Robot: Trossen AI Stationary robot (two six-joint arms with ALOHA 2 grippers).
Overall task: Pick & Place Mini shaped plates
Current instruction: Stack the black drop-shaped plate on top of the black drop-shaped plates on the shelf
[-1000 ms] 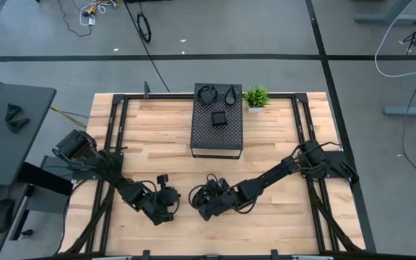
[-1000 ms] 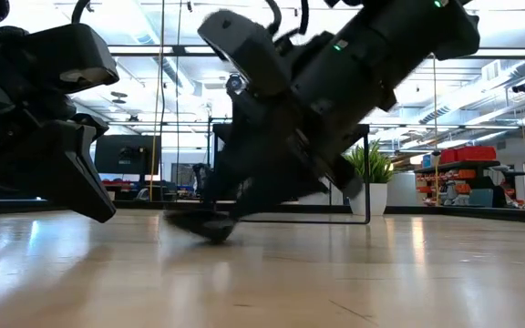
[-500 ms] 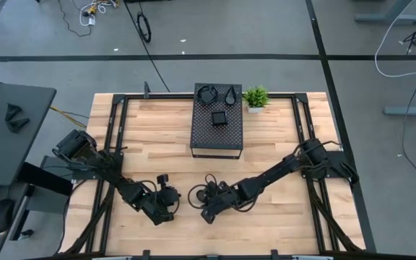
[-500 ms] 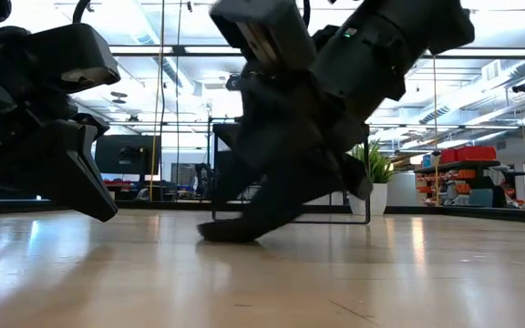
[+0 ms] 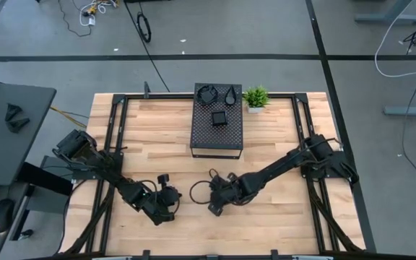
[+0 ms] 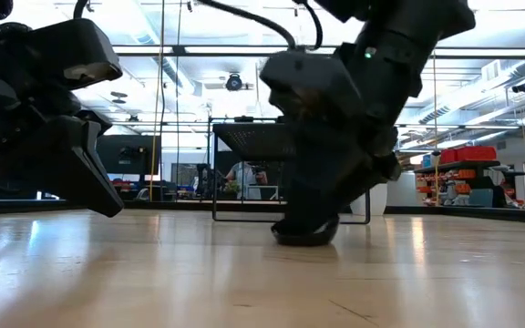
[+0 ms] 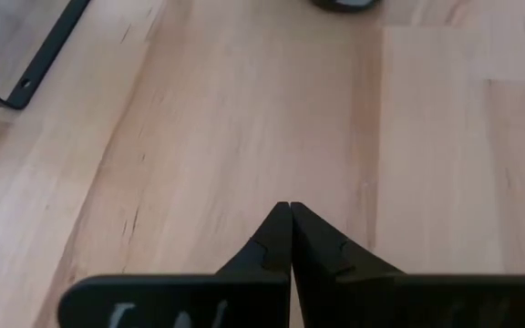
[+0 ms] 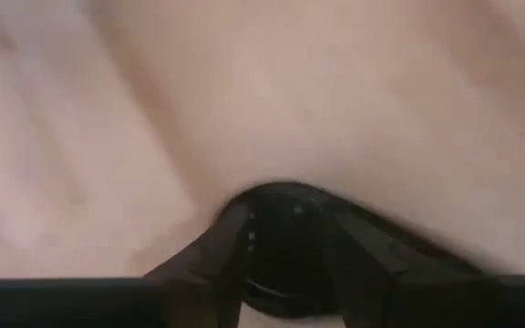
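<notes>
In the high view we see the right gripper (image 5: 213, 204) low over the pale wooden table (image 5: 266, 217), near the table's middle, toward 6 o'clock from the large black perforated rectangular box (image 5: 217, 137). Its right wrist view shows the two dark fingers (image 8: 210, 258) standing on either side of a small glossy black rounded dish (image 8: 285, 246), and in the low view this dish (image 6: 304, 233) rests on the wood under the gripper (whether the fingers press it or only stand around it, we cannot tell). Three more small black dishes (image 5: 219, 96) lie on the box, two at its 12 o'clock end and one near its middle, beside the small green potted plant (image 5: 256, 97). The left gripper (image 5: 166, 207) waits at 9 o'clock from the right one, its fingers pressed together and empty.
</notes>
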